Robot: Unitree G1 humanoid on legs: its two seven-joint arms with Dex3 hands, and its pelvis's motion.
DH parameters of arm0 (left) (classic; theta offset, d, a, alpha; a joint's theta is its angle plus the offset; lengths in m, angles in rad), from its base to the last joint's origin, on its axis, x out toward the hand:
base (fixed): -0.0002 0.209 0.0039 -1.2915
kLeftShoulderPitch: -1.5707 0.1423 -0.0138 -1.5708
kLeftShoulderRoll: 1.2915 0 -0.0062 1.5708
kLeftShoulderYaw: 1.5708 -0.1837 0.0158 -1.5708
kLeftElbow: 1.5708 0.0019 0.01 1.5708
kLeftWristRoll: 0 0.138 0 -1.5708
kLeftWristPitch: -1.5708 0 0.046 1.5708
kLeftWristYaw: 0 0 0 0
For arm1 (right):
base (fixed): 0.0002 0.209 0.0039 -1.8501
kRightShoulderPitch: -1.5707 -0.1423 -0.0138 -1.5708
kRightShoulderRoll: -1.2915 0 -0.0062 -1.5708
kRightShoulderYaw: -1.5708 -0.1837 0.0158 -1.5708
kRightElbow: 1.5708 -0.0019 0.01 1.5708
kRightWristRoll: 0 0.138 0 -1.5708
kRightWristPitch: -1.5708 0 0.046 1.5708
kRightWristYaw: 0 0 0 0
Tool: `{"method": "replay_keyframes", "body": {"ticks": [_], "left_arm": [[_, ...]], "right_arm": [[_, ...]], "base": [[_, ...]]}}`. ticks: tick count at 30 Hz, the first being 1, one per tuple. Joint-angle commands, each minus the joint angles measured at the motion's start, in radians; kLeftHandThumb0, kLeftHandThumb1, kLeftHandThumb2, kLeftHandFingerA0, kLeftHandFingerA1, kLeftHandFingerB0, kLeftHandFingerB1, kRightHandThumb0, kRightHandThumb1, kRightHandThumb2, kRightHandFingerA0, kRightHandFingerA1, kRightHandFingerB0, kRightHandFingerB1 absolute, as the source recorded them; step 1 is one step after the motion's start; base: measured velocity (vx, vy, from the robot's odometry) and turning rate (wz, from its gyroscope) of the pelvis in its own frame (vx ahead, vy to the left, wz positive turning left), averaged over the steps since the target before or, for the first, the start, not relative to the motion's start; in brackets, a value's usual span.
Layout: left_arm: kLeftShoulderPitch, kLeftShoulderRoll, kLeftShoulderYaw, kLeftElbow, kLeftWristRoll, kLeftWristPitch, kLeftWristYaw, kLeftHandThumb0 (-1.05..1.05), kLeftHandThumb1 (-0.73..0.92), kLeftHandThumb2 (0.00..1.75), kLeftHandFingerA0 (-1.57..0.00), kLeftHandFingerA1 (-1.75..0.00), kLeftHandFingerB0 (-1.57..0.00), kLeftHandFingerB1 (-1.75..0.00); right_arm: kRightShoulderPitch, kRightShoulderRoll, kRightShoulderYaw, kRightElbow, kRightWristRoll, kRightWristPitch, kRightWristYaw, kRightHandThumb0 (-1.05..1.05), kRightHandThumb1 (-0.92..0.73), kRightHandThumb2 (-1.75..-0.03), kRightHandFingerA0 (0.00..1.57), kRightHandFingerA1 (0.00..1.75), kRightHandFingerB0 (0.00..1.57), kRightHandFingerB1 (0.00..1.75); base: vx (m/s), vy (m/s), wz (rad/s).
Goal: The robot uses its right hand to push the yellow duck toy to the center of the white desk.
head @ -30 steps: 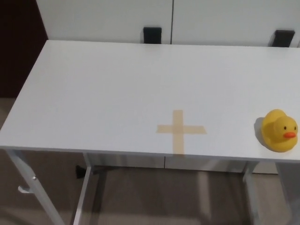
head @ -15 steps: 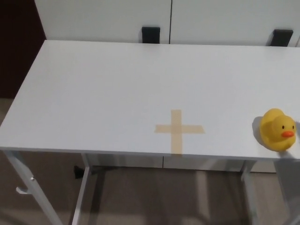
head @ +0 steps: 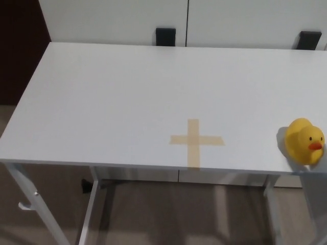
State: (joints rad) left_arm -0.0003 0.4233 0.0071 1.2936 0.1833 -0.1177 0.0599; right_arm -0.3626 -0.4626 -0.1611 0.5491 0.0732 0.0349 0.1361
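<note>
A: Start with the biggest thing. What fills the view?

B: The white desk (head: 117, 97), running from the far wall to the near edge. Behind it stand white cabinet panels (head: 112, 20), with two small black blocks (head: 166, 37) showing at the desk's far edge, one at about 12 o'clock and one at 2 o'clock.

A: And the arms, how are they posed?

B: Neither arm shows. No left hand, no right hand anywhere in the head view, so I cannot tell whether the fingers are spread or closed, and nothing of the robot touches anything here.

A: Anything different from half a second back?

B: Only a slight shift of the whole picture, so the camera moved a touch. The desk's things lie where they did relative to one another.

A: Where is the toy?

B: The yellow duck toy (head: 304, 141) sits upright at about 4 o'clock, close to the desk's near right edge, orange beak turned toward the right. It is well apart from the tan tape cross (head: 195, 141), which lies at about 6 o'clock from the desk's middle, near the front edge.

A: Below the desk?

B: White metal legs (head: 30, 201) and a brownish floor (head: 173, 214).
</note>
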Motion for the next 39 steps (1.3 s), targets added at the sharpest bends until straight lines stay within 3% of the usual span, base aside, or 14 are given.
{"method": "replay_keyframes", "body": {"ticks": [1, 20, 39], "left_arm": [[0.001, 0.008, -0.006, -0.002, 0.009, -0.049, 0.005, -0.12, 0.66, 0.75, -0.86, -0.67, -0.77, -0.58], [-0.006, -0.003, -0.020, -0.001, 0.011, -0.041, 0.000, -0.13, 0.69, 0.70, -0.85, -0.67, -0.76, -0.58], [-0.018, -0.026, -0.034, 0.002, 0.013, -0.031, 0.010, -0.13, 0.68, 0.73, -0.84, -0.64, -0.79, -0.56]], "right_arm": [[-0.022, 0.026, 0.013, 0.038, -0.037, -0.016, -0.038, -0.80, -0.92, -0.76, 0.18, 0.39, 0.15, 0.34], [-0.097, 0.093, 0.057, 0.186, -0.083, -0.011, -0.073, -0.82, -0.91, -0.75, 0.21, 0.43, 0.16, 0.33], [-0.169, 0.274, 0.144, 0.199, -0.125, 0.021, -0.134, -0.78, -0.92, -0.74, 0.24, 0.46, 0.20, 0.35]], "base": [[0.00, 0.000, 0.00], [0.00, 0.000, 0.00], [0.00, 0.000, 0.00]]}}
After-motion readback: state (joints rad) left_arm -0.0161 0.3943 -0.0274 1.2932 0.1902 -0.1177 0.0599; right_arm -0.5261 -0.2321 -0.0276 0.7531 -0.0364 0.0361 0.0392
